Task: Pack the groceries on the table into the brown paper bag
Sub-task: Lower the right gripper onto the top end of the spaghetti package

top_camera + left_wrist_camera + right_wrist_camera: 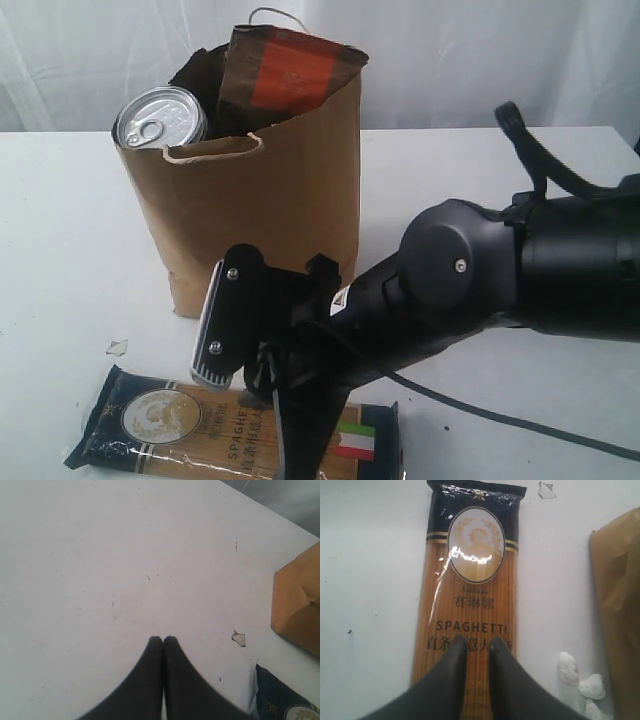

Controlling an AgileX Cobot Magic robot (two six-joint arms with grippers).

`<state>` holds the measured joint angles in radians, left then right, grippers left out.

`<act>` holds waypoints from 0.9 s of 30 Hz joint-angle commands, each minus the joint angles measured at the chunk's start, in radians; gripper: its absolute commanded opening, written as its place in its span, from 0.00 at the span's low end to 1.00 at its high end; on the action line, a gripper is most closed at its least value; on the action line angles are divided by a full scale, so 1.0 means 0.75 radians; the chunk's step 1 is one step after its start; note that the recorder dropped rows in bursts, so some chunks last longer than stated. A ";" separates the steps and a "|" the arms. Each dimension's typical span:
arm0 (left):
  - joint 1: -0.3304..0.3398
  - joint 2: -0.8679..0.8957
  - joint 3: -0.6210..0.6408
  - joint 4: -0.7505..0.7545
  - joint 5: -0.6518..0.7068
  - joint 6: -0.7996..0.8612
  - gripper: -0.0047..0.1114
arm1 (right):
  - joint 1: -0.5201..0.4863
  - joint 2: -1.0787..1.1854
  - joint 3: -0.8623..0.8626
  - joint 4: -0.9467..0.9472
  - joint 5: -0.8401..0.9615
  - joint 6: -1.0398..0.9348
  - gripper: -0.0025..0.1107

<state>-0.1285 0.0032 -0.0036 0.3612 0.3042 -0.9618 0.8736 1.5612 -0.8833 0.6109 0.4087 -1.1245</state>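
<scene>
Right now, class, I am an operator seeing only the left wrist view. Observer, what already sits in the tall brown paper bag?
Observer: A tin can with silver pull-tab lid and an orange-labelled brown pouch poke out of the brown paper bag's top.
Operator: Where is the right gripper?
Observer: It hangs over the long spaghetti pack, jaws slightly apart.
Operator: Anything else near the bag?
Observer: Small white crumpled lumps lie on the white table beside it.

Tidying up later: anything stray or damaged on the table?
Yes: a small pale scrap lies on the table by the spaghetti pack, like a torn chip; white crumpled bits lie near the bag.
</scene>
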 commanded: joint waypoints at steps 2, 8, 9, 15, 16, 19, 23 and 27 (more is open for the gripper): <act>-0.002 -0.004 0.005 0.001 -0.006 -0.004 0.04 | 0.004 0.002 -0.005 0.034 0.008 -0.035 0.46; -0.002 -0.004 0.005 0.133 0.000 0.087 0.04 | 0.035 0.007 -0.005 0.036 -0.088 -0.182 0.59; -0.002 -0.004 0.005 0.220 0.013 0.128 0.04 | 0.051 0.013 -0.005 0.036 -0.118 -0.197 0.59; -0.002 -0.004 0.005 0.245 0.040 0.130 0.04 | 0.164 0.089 -0.005 0.034 -0.231 -0.205 0.59; -0.002 -0.004 0.005 0.236 0.040 0.130 0.04 | 0.175 0.105 -0.005 0.036 -0.231 -0.188 0.59; -0.002 -0.004 0.005 0.233 0.030 0.130 0.04 | 0.192 0.136 -0.005 0.038 -0.238 -0.025 0.58; -0.002 -0.004 0.005 0.233 0.023 0.133 0.04 | 0.195 0.132 -0.005 0.038 -0.240 0.290 0.58; -0.002 -0.004 0.005 0.238 0.020 0.136 0.04 | 0.195 0.111 -0.005 0.038 -0.167 0.551 0.58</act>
<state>-0.1285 0.0032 -0.0036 0.5331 0.3261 -0.8651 1.0176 1.6649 -0.8848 0.6314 0.2461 -0.8481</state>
